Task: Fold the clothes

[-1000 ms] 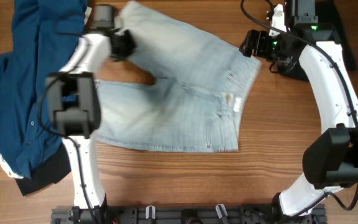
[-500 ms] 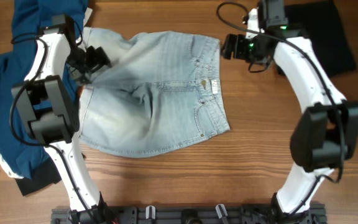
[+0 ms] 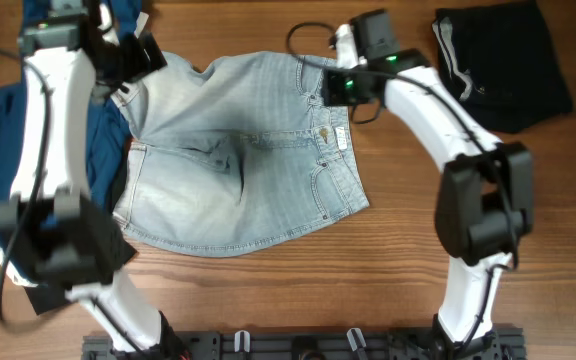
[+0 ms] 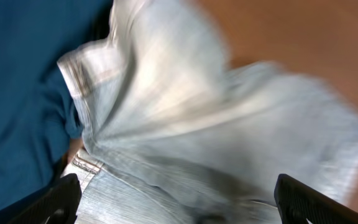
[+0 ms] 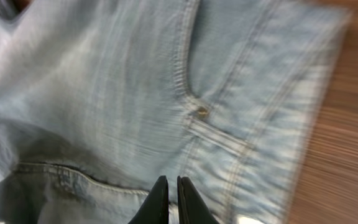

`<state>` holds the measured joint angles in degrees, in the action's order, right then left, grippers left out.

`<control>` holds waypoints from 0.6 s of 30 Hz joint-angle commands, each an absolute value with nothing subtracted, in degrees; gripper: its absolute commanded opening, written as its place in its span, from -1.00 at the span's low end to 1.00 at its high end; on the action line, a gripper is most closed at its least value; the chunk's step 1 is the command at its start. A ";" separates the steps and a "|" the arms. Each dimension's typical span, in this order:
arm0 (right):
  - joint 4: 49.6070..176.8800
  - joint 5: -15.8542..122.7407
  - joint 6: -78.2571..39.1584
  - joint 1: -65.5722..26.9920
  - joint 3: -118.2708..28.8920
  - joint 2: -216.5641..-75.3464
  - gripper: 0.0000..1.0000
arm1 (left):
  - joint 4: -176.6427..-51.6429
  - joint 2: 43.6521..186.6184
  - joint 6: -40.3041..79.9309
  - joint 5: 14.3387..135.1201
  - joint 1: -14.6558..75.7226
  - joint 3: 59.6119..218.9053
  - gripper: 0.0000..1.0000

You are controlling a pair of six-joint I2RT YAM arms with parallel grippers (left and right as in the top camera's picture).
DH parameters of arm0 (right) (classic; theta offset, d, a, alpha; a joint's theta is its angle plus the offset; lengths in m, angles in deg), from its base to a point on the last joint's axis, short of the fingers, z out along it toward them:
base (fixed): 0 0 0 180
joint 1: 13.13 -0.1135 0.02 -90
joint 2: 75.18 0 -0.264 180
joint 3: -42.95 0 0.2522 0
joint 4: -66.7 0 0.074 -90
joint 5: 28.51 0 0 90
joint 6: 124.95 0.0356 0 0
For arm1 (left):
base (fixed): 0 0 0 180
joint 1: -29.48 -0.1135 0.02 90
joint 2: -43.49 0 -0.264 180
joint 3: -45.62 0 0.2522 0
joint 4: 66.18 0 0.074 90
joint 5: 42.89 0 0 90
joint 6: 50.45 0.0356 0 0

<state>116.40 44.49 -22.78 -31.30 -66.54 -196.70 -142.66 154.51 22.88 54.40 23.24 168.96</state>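
Observation:
The pale-blue denim shorts (image 3: pixel 238 150) lie spread on the table, waistband to the right, one leg hem bunched at the upper left. My left gripper (image 3: pixel 140 55) hovers over that bunched hem (image 4: pixel 166 106), jaws wide open, with nothing between the fingers (image 4: pixel 61 200). My right gripper (image 3: pixel 328 88) is over the waistband side, by a stitched pocket and rivet (image 5: pixel 199 112). Its tips (image 5: pixel 173 199) are pressed together just above the denim (image 5: pixel 104 93), and I see no fabric pinched between them. The dark-blue shirt (image 3: pixel 3 150) lies at the left.
Black shorts with a white drawstring (image 3: pixel 503 60) lie at the top right, behind the right arm. The denim's left edge overlaps the dark-blue shirt. Bare wooden table (image 3: pixel 418 280) shows in front of and to the right of the shorts.
My left gripper opened, let go of the shorts' leg and drew back to the upper left. My right gripper swung left over the waistband and shut. The shorts shifted left.

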 commanded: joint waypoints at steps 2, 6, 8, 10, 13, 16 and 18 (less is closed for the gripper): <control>114.09 43.40 -20.77 -32.52 -66.78 -202.27 -0.91 | -142.46 145.07 22.45 53.70 23.27 170.01 1.00; 113.82 44.80 -20.75 -32.50 -66.75 -204.04 -0.91 | -142.50 141.51 22.88 53.72 23.29 170.01 1.00; 113.43 45.35 -20.75 -32.50 -66.75 -204.78 -0.89 | -142.57 140.78 22.88 53.72 23.40 170.01 1.00; 113.12 45.45 -20.38 -32.35 -66.75 -205.57 -0.86 | -142.61 140.65 22.88 53.72 23.81 170.01 1.00; 113.41 47.16 -18.35 -31.85 -66.75 -206.93 -0.82 | -142.55 140.81 22.88 53.70 24.51 170.01 1.00; 114.43 48.03 -17.10 -30.21 -66.69 -208.02 -0.78 | -142.52 140.83 22.88 53.70 24.51 170.01 1.00; 114.85 47.95 -17.10 -28.72 -66.69 -208.87 -0.78 | -142.52 140.83 22.86 53.70 24.51 170.01 1.00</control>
<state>113.87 45.43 -18.72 -31.50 -66.56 -205.46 -142.55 141.46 22.75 54.23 24.27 169.60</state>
